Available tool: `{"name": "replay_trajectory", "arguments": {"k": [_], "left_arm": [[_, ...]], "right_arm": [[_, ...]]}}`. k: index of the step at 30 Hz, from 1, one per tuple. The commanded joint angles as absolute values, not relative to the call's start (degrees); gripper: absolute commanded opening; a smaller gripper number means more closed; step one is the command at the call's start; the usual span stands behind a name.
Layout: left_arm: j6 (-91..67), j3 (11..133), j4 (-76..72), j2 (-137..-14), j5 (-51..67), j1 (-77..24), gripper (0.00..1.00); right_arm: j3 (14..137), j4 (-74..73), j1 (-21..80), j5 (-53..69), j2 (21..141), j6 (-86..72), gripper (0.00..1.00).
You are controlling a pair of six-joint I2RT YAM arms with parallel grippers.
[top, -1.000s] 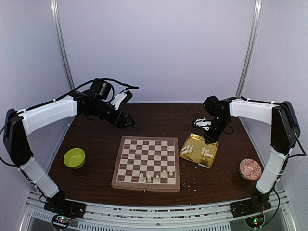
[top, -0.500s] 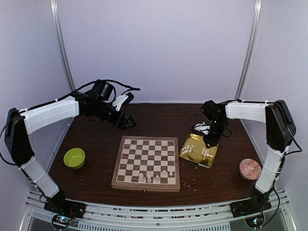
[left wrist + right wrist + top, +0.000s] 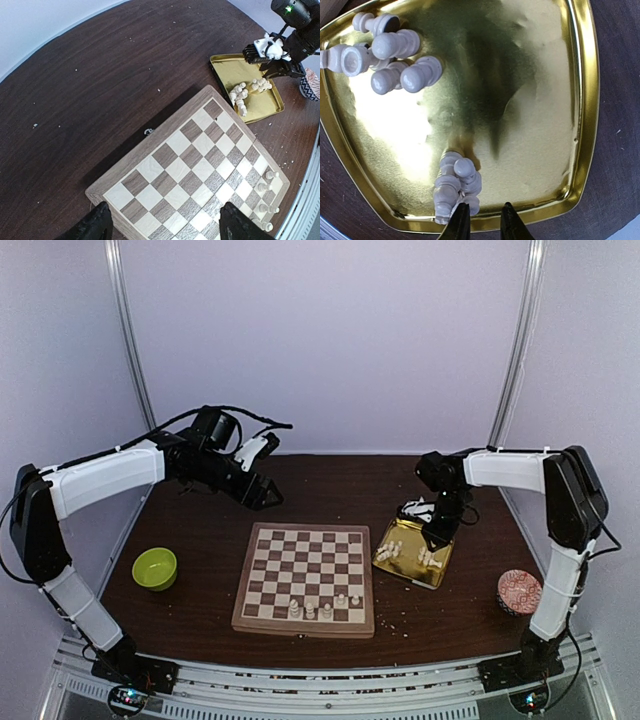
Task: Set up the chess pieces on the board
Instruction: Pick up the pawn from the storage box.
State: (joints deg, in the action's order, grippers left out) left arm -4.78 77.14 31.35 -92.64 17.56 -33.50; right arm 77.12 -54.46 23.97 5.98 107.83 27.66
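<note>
The board lies mid-table; several cream chess pieces stand along its near right edge. The other chess pieces lie in two heaps in a gold tray right of the board. My right gripper hangs over the tray's far side. In the right wrist view its jaws stand a narrow gap apart with nothing between them, the left finger beside the lower heap; the other heap is at upper left. My left gripper is open and empty above the table behind the board.
A green bowl sits left of the board. A round patterned tin sits at the near right. Pale crumbs dot the dark table. The left wrist view also shows the tray and the right gripper.
My right gripper has moved down over the gold tray's far side. My left arm has shifted slightly right.
</note>
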Motion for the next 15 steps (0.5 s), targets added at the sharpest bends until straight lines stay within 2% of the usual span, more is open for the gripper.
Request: {"name": "replay_trajectory", "arguments": {"k": [1, 15], "left_arm": [[-3.8, 77.8, 30.1, -93.1, 17.4, -33.9, 0.75], [-3.8, 77.9, 30.2, -93.3, 17.3, -34.1, 0.75]], "right_arm": [[78.3, -57.1, 24.0, 9.0, 108.8, 28.2, 0.21], [78.5, -58.3, 24.6, 9.2, 110.4, 28.7, 0.2]]}}
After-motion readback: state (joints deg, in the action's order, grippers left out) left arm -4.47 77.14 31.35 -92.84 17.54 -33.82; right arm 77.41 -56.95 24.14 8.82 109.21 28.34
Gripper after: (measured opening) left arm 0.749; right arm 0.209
